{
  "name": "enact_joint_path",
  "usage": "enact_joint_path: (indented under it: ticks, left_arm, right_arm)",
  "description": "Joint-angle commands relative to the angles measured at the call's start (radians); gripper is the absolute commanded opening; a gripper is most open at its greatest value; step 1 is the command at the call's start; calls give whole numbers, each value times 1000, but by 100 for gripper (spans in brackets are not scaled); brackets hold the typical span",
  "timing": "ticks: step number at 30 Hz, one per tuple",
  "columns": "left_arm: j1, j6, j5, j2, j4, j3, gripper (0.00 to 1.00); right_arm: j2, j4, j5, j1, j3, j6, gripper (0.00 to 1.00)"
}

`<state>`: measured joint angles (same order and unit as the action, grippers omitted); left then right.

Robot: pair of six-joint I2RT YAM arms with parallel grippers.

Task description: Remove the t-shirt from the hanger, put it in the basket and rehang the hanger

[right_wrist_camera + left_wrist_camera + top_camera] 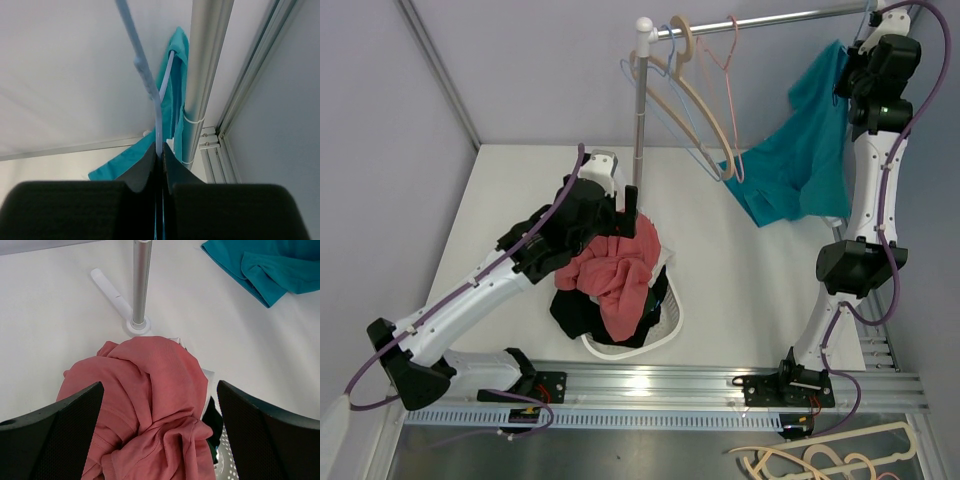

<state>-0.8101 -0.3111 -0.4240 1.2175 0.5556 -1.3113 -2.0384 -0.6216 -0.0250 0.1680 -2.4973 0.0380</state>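
Right tool clenched on hanger, far right corner of tabletop; left tool released. Risk: slipping off thin wire, snagging t-shirt collar.

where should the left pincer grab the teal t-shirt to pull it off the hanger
Probably the loose lower corner of the teal t-shirt, coming from its left, the side facing the open left pincer. That fabric hangs lowest and free, while the right pincer pinches the hanger up at the rail.
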Motion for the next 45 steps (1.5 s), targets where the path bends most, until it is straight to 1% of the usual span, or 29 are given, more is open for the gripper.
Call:
enact_joint_path:
  ticks: [1, 5, 9, 15, 19, 22, 24, 25, 27, 28, 30, 33, 34, 35, 36, 37, 39, 40, 41, 42, 44, 45]
  left_arm:
    - [5, 26, -7, -21, -29, -28, 100]
    - [5, 24, -2, -42, -29, -16, 99]
    - [5, 21, 2, -90, -36, 15, 99]
    - [5, 9, 13, -147, -48, 66, 100]
    - [3, 13, 22, -170, -49, 73, 99]
    - [-6, 35, 39, -180, -62, 80, 99]
    - [-47, 75, -43, -184, -92, 81, 99]
    - [-120, 136, -106, -176, -105, 86, 99]
    - [-181, 177, -230, -141, -120, 77, 100]
    - [-225, 194, -249, -128, -132, 73, 99]
    - [-257, 201, -252, -109, -157, 75, 100]
    - [-333, 251, -246, -95, -253, 96, 99]
    - [-393, 314, -293, -85, -287, 102, 100]
    - [-426, 366, -339, -72, -365, 116, 99]
    - [-457, 412, -378, -37, -411, 116, 99]
    - [-506, 497, -419, -17, -451, 118, 100]
    - [-549, 579, -446, 25, -590, 116, 99]
    - [-587, 666, -455, 63, -641, 113, 100]
    - [-606, 716, -484, 83, -771, 115, 99]
    - [-624, 824, -499, 100, -855, 135, 99]
    - [-676, 920, -484, 140, -1017, 159, 99]
    - [-693, 963, -472, 148, -1165, 173, 99]
  right_arm:
    - [26, 71, -29, 8, -37, -24, 2]
    - [53, 95, -50, 10, -40, -55, 0]
    - [115, 144, -84, 8, 3, -93, 0]
    - [168, 164, -139, 8, 9, -136, 0]
    - [167, 148, -202, 8, -14, -182, 0]
    - [204, 123, -242, -2, 18, -219, 0]
    - [239, 119, -237, -16, 86, -225, 0]
    - [283, 122, -208, -25, 115, -222, 0]
    - [331, 129, -161, -65, 205, -217, 0]
    - [377, 131, -114, -80, 231, -214, 0]
    - [423, 120, -69, -123, 291, -211, 0]
    - [504, 93, -9, -165, 333, -220, 0]
    - [523, 85, 8, -200, 347, -221, 0]
    - [550, 63, 70, -218, 347, -211, 0]
    - [561, 50, 97, -244, 342, -207, 0]
    - [569, 31, 117, -254, 322, -208, 0]
    - [587, -29, 154, -262, 304, -242, 0]
    - [592, -50, 163, -262, 301, -257, 0]
    - [613, -82, 169, -262, 308, -289, 0]
    - [625, -90, 175, -263, 322, -306, 0]
    - [653, -101, 177, -265, 380, -341, 0]
    - [679, -101, 183, -266, 400, -374, 0]
